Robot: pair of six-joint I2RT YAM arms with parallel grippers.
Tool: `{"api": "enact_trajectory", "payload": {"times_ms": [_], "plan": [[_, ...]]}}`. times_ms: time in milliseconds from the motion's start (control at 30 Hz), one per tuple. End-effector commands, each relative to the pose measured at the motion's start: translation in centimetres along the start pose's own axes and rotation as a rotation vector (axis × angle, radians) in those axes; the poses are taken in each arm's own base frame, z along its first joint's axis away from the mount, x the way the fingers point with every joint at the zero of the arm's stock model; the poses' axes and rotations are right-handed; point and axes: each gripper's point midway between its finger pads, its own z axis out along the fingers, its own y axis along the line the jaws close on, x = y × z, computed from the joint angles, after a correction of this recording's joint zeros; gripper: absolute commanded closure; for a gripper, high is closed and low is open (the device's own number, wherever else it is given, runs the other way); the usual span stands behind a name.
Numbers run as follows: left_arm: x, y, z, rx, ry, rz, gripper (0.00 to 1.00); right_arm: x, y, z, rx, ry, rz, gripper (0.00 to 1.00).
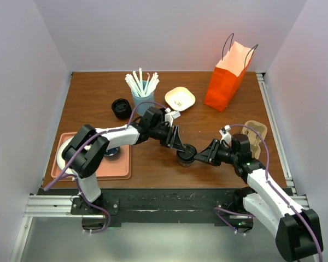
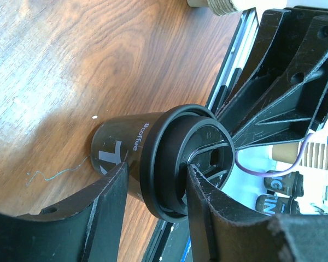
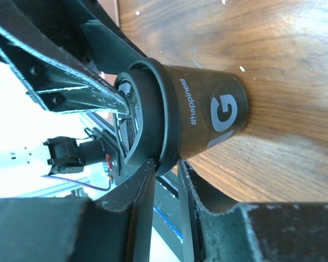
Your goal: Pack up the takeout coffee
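brown wooden surface (image 1: 98, 93) underneath, orange paper bag (image 1: 228, 82) at the far right corner (nearer the right arm). at front centre, upright on the wood, long axis vertical: takeout coffee (image 1: 186, 155), hemmed in between both arms. left pincer (image 2: 156, 172) clamped across the lid rim from the far left; right pincer (image 3: 165, 166) narrow around the same rim from the right, grip impossible to confirm.

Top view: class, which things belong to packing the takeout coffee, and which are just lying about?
For the job: takeout coffee, orange bag, probably the cardboard cup carrier.

Lying about: blue tumbler of straws, dark cup, cream dish, pink tray.
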Motion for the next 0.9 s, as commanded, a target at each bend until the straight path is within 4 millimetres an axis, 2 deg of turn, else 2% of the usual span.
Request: {"api": "enact_trajectory", "payload": {"times_ms": [0,167,233,433,600,767,867], "plan": [[11.9,12.1,-1.0,-0.487,0.284,-0.154,0.52,0.7,-3.1,0.9,0.059,-0.042,0.046,0.76],[12.5,12.3,-1.0,-0.491,0.298,-0.163,0.52,1.9,-6.1,0.9,0.131,-0.071,0.069,0.85],[12.7,12.4,-0.9,-0.488,0.305,-0.169,0.52,2.1,-6.6,0.9,0.127,-0.089,0.082,0.87],[13.1,12.6,-0.9,-0.503,0.321,-0.177,0.52,3.9,-9.2,1.1,0.178,-0.077,0.133,0.88],[13.4,12.7,-0.8,-0.507,0.332,-0.19,0.52,3.7,-10.8,0.4,0.277,-0.124,0.158,0.8],[13.5,12.9,-0.9,-0.527,0.338,-0.196,0.52,4.2,-12.7,-0.2,0.396,-0.119,0.199,0.83],[13.5,12.9,-0.9,-0.529,0.34,-0.197,0.52,4.1,-12.6,0.0,0.419,-0.105,0.18,0.83]]}}
